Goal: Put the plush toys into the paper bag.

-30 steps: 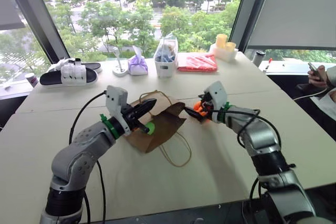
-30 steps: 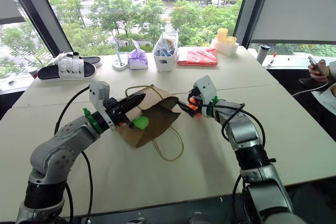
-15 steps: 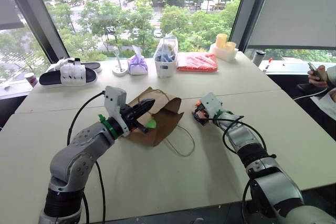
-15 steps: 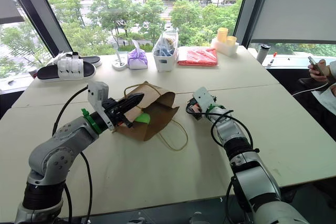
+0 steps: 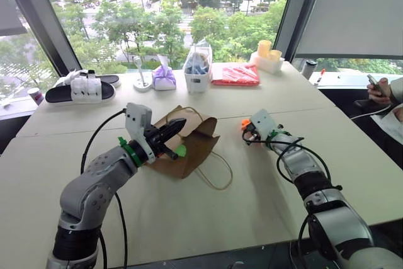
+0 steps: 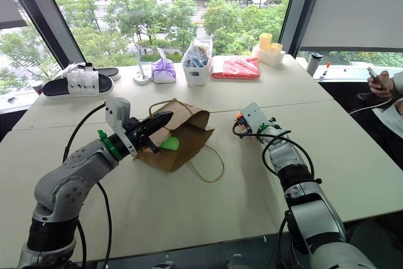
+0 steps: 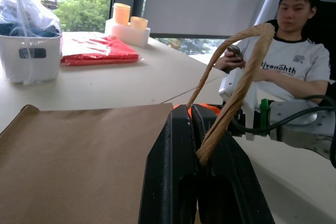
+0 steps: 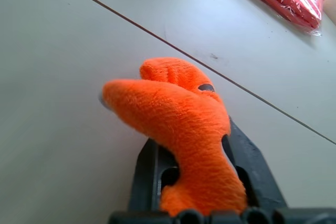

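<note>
The brown paper bag (image 5: 196, 149) lies on the table (image 5: 189, 218) with its mouth toward the right. My left gripper (image 5: 174, 128) is shut on one beige cord handle (image 7: 236, 85) and holds it up off the bag. The green plush toy (image 5: 181, 150) peeks out of the bag's mouth just below that gripper. To the right of the bag, low over the table, my right gripper (image 5: 246, 126) is shut on the orange plush toy (image 8: 184, 124), which bulges out between its fingers (image 8: 149, 169).
Along the far edge stand black-and-white slippers (image 5: 79, 89), a purple pouch (image 5: 165, 77), a white cup with a clear bag (image 5: 198, 70), a red packet (image 5: 236, 74) and yellow cups (image 5: 267, 51). A person with a phone (image 5: 384, 89) sits at the right.
My right gripper has dropped toward the table, shifted right away from the bag, and closed on the orange plush toy. The left gripper has kept still on the handle.
</note>
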`<state>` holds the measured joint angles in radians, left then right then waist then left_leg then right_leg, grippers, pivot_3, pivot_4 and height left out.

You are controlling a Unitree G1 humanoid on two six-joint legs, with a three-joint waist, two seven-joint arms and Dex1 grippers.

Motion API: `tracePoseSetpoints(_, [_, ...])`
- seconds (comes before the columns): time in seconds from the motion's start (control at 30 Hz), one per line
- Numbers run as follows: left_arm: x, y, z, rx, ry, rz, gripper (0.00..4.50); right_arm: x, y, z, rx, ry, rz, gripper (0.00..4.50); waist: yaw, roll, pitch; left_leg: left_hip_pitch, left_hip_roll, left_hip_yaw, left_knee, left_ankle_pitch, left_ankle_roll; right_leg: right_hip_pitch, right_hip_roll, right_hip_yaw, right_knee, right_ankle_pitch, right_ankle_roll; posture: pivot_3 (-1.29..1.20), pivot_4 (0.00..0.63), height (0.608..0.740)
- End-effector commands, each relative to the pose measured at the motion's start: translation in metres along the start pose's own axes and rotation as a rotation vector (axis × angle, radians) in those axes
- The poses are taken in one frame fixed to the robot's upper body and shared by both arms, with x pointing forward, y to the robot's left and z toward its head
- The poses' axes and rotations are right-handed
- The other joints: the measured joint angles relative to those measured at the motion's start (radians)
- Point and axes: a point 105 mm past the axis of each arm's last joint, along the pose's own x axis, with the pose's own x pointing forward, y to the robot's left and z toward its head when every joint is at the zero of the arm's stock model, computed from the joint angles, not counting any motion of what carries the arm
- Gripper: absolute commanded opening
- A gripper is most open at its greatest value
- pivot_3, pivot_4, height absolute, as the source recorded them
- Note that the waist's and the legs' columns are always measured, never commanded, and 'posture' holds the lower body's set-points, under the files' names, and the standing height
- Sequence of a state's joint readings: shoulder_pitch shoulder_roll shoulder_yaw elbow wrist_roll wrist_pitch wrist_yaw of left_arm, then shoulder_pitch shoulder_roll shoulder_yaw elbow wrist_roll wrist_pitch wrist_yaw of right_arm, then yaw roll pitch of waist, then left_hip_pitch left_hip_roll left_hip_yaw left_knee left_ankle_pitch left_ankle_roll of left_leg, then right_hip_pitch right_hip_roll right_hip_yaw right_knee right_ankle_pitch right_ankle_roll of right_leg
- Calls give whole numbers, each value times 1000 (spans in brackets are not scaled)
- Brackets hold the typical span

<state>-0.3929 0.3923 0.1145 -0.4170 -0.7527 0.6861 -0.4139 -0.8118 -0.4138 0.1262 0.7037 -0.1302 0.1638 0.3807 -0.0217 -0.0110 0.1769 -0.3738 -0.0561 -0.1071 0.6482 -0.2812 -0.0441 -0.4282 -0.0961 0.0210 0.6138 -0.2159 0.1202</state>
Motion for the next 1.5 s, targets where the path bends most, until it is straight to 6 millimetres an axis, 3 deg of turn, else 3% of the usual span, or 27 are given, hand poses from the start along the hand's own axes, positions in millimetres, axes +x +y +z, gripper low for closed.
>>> tracePoseSetpoints(0.03, [-2,-4,18,43,-36,-43,0,-17,14,36,100,-127,145,22,2,0,0,0,0,0,0,0,0,0,0,0,0,0,0,0,150,740])
tracePoseSetpoints(0.13, [-3,-2,21,36,-29,-59,0,-45,28,56,161,-184,278,22,5,1,0,0,0,-1,0,0,0,0,0,0,0,0,0,0,150,740])
tracePoseSetpoints(0.3, [-4,0,23,26,-11,-79,0,-90,61,71,187,-209,482,22,9,1,0,-1,0,-2,0,0,0,0,0,-1,0,0,0,0,150,740])
tracePoseSetpoints(0.4, [-3,0,23,19,-4,-93,0,-101,81,79,202,-224,545,22,6,0,0,0,0,-2,0,0,0,1,0,-2,0,0,0,0,150,740])
tracePoseSetpoints(0.6, [1,-2,24,9,-1,-114,0,-87,113,93,240,-244,574,22,5,0,0,0,0,-2,0,0,0,1,0,-2,0,0,0,0,150,740])
tracePoseSetpoints(1.07, [-1,-16,22,-11,9,-161,0,-32,156,142,245,-398,498,22,-1,0,0,0,0,-2,0,0,-1,-2,0,-1,2,0,0,0,150,740])
tracePoseSetpoints(1.3, [-1,-17,23,-24,0,-161,0,-13,174,142,251,-403,468,22,2,0,0,0,0,-3,-1,1,-1,-1,0,-1,2,0,0,0,150,740])
tracePoseSetpoints(1.33, [-2,-17,23,-24,0,-160,0,-12,176,142,246,-404,469,964,2,0,0,0,0,-3,0,1,-1,-2,0,-1,2,0,0,0,150,740])
tracePoseSetpoints(1.4, [-2,-16,24,-27,-3,-153,0,-12,177,139,252,-403,468,1779,1,0,0,0,0,-3,-1,1,-1,-2,0,-1,2,0,0,0,150,740])
tracePoseSetpoints(1.5, [-3,-14,25,-28,-8,-144,0,-13,176,134,243,-398,470,3343,0,0,0,0,0,-3,-1,1,-1,-2,0,-1,2,0,0,0,150,740])
